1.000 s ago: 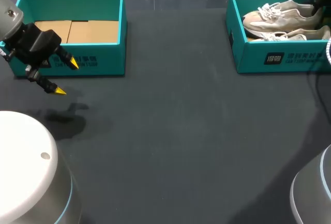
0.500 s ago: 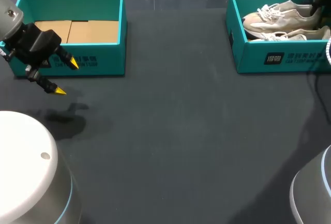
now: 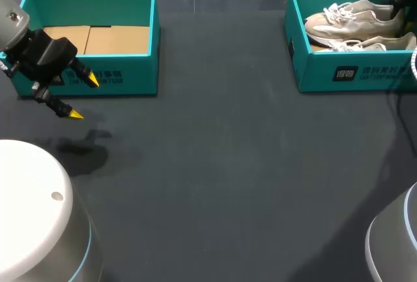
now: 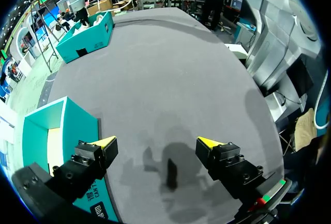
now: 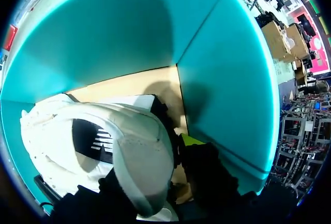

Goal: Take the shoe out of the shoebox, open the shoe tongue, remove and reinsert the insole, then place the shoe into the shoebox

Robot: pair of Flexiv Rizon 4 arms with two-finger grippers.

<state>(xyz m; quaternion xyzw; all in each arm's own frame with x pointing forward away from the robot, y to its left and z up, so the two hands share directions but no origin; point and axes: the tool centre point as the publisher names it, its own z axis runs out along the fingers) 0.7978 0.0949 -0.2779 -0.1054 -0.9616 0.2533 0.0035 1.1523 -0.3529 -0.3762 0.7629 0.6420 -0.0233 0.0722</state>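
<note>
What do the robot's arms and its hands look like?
The left arm and right arm are round and white with a light-blue ring. The left gripper is chunky and black with screws, and its two fingers end in pointy bright yellow tips.

Surface [image 3: 215,165] from the shoebox [image 3: 352,73] across to the other teal box [image 3: 124,77]: broad open passage. Left hand [image 3: 81,96], fingers spread, hangs at that far end. Inside the shoebox, front shoe [image 3: 371,43] and rear shoe [image 3: 355,21] lie wall to wall. The thin gap at its back corner is taken by the right hand [image 5: 155,162], clamped on the rear shoe's heel.
</note>
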